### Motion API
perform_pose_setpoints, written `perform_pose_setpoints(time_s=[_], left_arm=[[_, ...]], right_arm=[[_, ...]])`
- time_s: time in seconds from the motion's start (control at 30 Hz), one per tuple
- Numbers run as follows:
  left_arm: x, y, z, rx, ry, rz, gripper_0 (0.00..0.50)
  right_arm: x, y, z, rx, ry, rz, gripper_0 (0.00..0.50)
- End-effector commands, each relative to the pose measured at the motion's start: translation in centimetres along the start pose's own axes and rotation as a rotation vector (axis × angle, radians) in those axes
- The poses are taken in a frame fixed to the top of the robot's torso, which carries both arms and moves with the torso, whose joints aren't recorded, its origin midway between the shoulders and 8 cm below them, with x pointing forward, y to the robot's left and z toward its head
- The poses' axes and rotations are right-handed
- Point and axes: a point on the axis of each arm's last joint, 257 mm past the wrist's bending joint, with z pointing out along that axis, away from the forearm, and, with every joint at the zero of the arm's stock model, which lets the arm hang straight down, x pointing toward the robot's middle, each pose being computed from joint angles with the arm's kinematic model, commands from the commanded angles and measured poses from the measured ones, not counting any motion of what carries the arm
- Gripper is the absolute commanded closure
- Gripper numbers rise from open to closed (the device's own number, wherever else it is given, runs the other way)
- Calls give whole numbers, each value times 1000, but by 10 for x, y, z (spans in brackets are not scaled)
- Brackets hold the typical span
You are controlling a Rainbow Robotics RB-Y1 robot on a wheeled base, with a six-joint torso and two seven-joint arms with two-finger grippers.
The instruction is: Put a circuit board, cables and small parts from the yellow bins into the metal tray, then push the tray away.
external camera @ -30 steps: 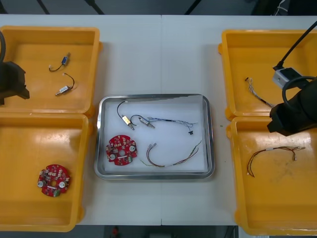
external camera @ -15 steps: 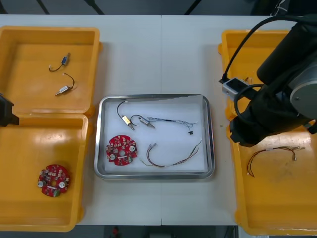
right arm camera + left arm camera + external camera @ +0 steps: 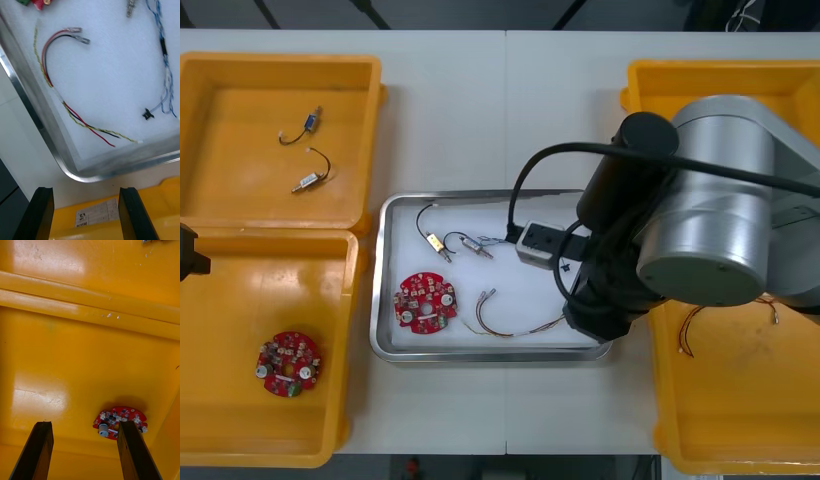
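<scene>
The place looks like an electronics workshop or a robotics lab. A plain light worktop (image 3: 500, 110) carries yellow sorting bins (image 3: 240, 300) and a metal tray (image 3: 480, 354), with round red circuit boards (image 3: 426, 301) and thin cables (image 3: 73, 113) inside them, and a big grey robot arm (image 3: 720, 210) reaches over it.

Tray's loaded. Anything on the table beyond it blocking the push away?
Nothing visible does: the table beyond the metal tray's far rim is bare between the yellow bins. The open right gripper hovers by its near right corner; the left gripper hangs over a left bin.
</scene>
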Motion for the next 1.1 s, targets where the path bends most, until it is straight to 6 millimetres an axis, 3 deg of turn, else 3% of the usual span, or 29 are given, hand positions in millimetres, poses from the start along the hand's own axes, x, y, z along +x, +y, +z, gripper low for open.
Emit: perform_pose_setpoints(time_s=[0.03, 0.37, 0.53, 1.1], left_arm=[[-5, 1, -6, -18, -26, 45, 0], [1, 0, 0, -12, -16, 52, 0], [3, -2, 0, -15, -21, 52, 0], [5, -7, -1, -8, -22, 72, 0]], right_arm=[[-34, 30, 3, 14, -65, -180, 0], [-54, 78, 38, 25, -88, -325, 0], [-57, 91, 54, 47, -81, -364, 0], [-82, 92, 106, 119, -67, -391, 0]])
